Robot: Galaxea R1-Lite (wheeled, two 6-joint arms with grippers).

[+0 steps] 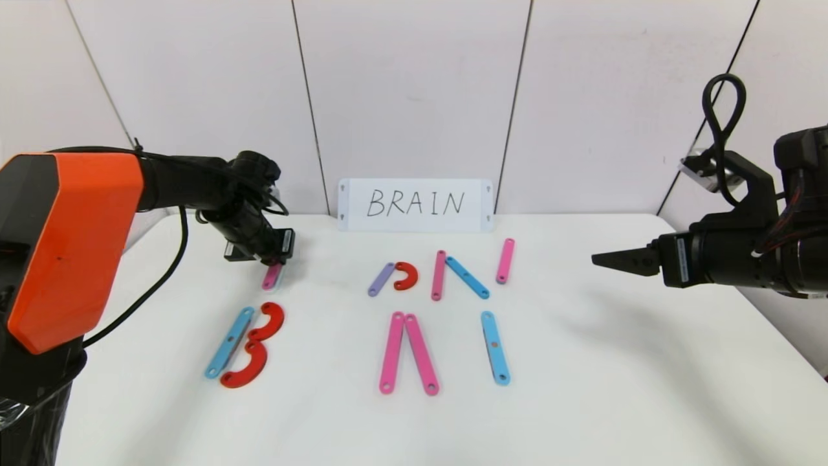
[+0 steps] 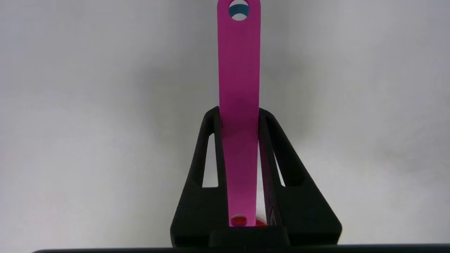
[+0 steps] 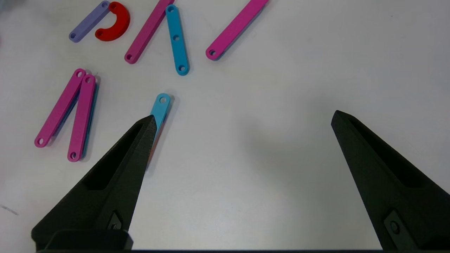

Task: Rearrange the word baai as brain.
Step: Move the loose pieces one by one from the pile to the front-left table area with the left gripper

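My left gripper [image 1: 276, 257] is shut on a pink bar [image 1: 272, 277] at the far left of the table, low over it, just behind the B. In the left wrist view the fingers [image 2: 207, 147] press both sides of the pink bar [image 2: 239, 63]. The B is a blue bar [image 1: 229, 342] with two red arcs [image 1: 270, 321]. Mid-table lie a purple bar [image 1: 381, 279], a red arc [image 1: 406, 276], a pink bar [image 1: 438, 275], a blue bar [image 1: 467, 277] and a pink bar [image 1: 505, 261]. Nearer me, two pink bars [image 1: 392, 352] meet at the top, beside a blue bar [image 1: 495, 347]. My right gripper [image 1: 608, 260] is open and empty at the right.
A white card reading BRAIN [image 1: 415, 204] leans on the back wall. In the right wrist view the gripper [image 3: 242, 117] hangs over bare table, with the lone blue bar [image 3: 161, 107] beside one finger. The table's right edge runs under the right arm.
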